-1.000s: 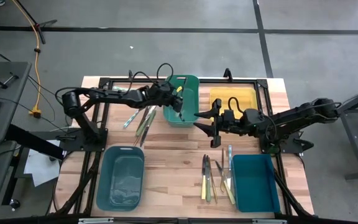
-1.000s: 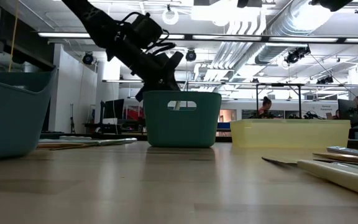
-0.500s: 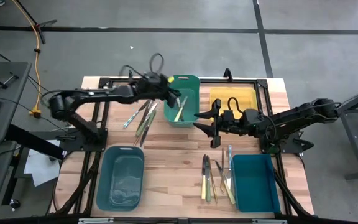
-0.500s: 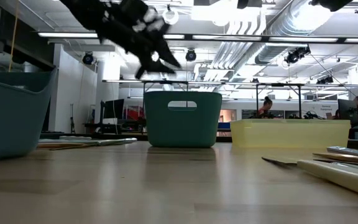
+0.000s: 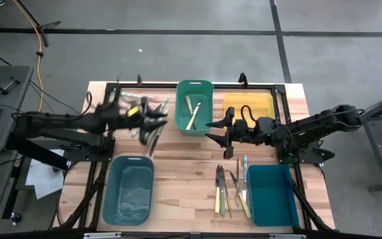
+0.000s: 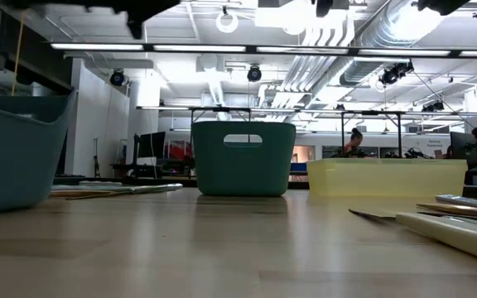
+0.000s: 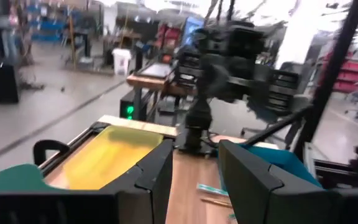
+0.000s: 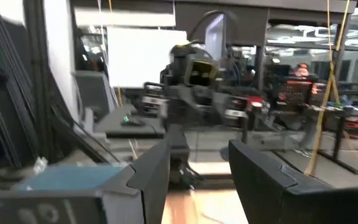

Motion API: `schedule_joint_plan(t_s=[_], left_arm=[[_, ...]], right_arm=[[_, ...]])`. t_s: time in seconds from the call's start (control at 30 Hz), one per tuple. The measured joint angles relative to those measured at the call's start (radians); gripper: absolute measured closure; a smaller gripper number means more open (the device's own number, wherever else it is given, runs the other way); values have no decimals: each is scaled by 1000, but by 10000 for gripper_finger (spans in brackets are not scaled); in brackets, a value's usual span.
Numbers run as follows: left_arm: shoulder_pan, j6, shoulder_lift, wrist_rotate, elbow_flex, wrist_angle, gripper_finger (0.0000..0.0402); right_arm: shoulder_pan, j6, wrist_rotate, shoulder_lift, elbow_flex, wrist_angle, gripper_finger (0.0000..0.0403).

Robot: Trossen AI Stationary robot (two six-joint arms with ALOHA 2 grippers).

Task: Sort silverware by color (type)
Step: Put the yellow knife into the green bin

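Nearest, at six o'clock on the tabletop (image 5: 178, 166), a cluster of silverware (image 5: 231, 189) lies beside the dark teal bin (image 5: 270, 196); in the low view its handles are cut off at the edge. Mid-table at three o'clock, the right hand (image 5: 219, 136) hovers with fingers wide, holding nothing. At ten o'clock the left hand (image 5: 159, 118) is motion-smeared over a second silverware pile (image 5: 150, 129), fingers apart and empty. Farthest, two pale-handled pieces lean in the green bin (image 5: 194, 85).
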Motion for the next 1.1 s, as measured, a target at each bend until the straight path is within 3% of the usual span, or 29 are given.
schedule_joint_plan(t_s=[0.17,0.3,0.63,0.9,1.1], left_arm=[[-100,39,-121,-134,-206,180,275],[-125,64,-169,-153,-278,225,275],[-137,147,-184,-145,-290,314,275],[-137,120,-180,-144,-290,288,275],[-137,160,-181,-145,-290,296,275]], right_arm=[[0,-26,91,0,0,-43,242],[0,-27,137,0,0,-45,242],[0,-27,136,1,0,-88,242],[0,-27,137,1,0,-105,242],[0,5,188,1,0,-108,242]])
